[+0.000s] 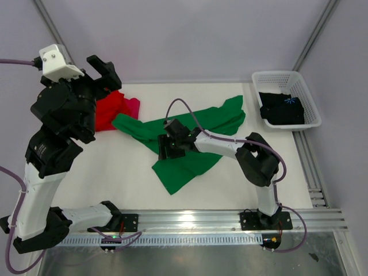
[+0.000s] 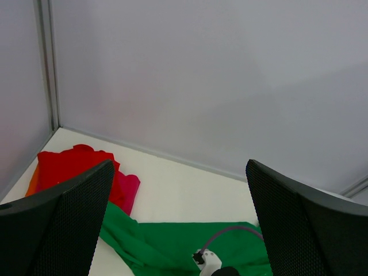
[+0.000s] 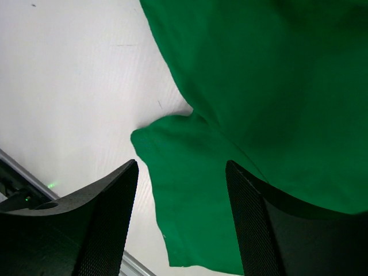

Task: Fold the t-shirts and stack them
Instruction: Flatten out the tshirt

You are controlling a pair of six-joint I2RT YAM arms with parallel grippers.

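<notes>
A bright green t-shirt (image 1: 192, 150) lies crumpled and spread out mid-table. My right gripper (image 1: 165, 149) hovers open over its left side. In the right wrist view a green sleeve flap (image 3: 184, 190) lies below and between the fingers (image 3: 103, 224), which hold nothing. The red t-shirt (image 1: 108, 110) and the magenta-pink t-shirt (image 1: 134, 105) sit bunched at the back left. My left gripper (image 1: 105, 69) is raised above them, wide open and empty. The left wrist view shows the red t-shirt (image 2: 69, 167), the magenta-pink t-shirt (image 2: 127, 192) and the green t-shirt (image 2: 167, 247). A black t-shirt (image 1: 282, 109) lies in the basket.
The white lattice basket (image 1: 307, 98) stands at the back right corner. Grey walls close in the table at the back and sides. A metal rail (image 1: 190, 218) with the arm bases runs along the near edge. White tabletop (image 1: 103, 167) shows left of the green shirt.
</notes>
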